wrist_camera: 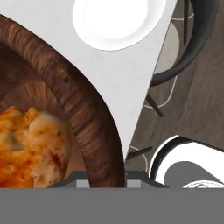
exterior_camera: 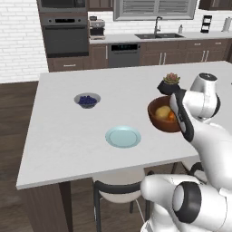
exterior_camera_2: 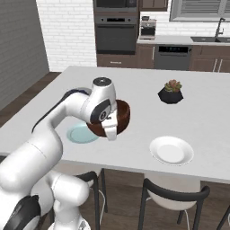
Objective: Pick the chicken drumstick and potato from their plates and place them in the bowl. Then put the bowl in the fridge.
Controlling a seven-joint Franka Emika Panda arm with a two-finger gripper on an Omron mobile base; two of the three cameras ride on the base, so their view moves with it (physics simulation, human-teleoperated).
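I had the island counter (exterior_camera: 63, 131) broad and pale in front of me, running away toward the far wall of dark cabinets. The fridge, which the coming move turned on, I could not place from these cameras, so I could not say which way the carry had to swing.

The bowl (exterior_camera: 159, 121) hung in the gripper above the counter, between the pale blue-green plate (exterior_camera: 123, 137) and the white plate (exterior_camera_2: 171, 151), both of them bare. In the left base view I saw the potato (exterior_camera: 162, 112) and an orange bit of the chicken drumstick (exterior_camera: 171, 116) inside it, so I judged the loading done.

The gripper (wrist_camera: 106, 181) was clamped shut on the bowl's near wall, one finger inside the rim and one outside, as the hand view showed with the thick wooden wall running up between the tips. The bowl was round, so no long axis mattered; its weight hung off one side of the grip and I expected it to want to tip.

For room, the black plant pot (exterior_camera_2: 170, 92) stood just behind the bowl, chairs (exterior_camera_2: 173, 197) sat under the near edge, and the small blueberry bowl (exterior_camera: 87, 100) was well apart.
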